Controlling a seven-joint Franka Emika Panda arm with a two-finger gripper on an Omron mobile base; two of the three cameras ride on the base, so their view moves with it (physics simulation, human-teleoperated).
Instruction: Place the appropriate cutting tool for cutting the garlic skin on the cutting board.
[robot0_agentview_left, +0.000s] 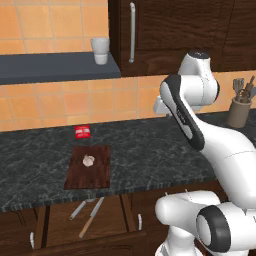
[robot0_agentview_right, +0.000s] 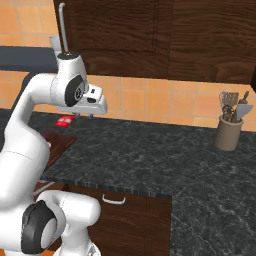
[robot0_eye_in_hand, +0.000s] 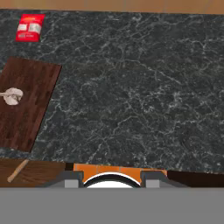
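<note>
Knife (robot0_agentview_left: 91, 218) with a light wooden handle and narrow grey blade lies in an open drawer (robot0_agentview_left: 60, 220) below the dark marble counter (robot0_agentview_left: 150, 150), just beside a shorter all-grey peeler (robot0_agentview_left: 78, 210); in the hand view its handle tip (robot0_eye_in_hand: 17, 170) peeks out under the counter edge. Above the drawer, a dark reddish-brown cutting board (robot0_agentview_left: 97, 175) rests on the counter with a small whitish garlic bulb (robot0_agentview_left: 88, 160) on it, and a small red packet (robot0_agentview_left: 82, 132) sits behind the board near the tiled wall. The white arm's gripper (robot0_agentview_right: 82, 116) hangs high over the counter, well apart from the board and drawer, holding nothing; its jaws are open. A utensil crock (robot0_agentview_left: 239, 111) stands at the far right, a pale cup (robot0_agentview_left: 100, 50) on the grey shelf.
</note>
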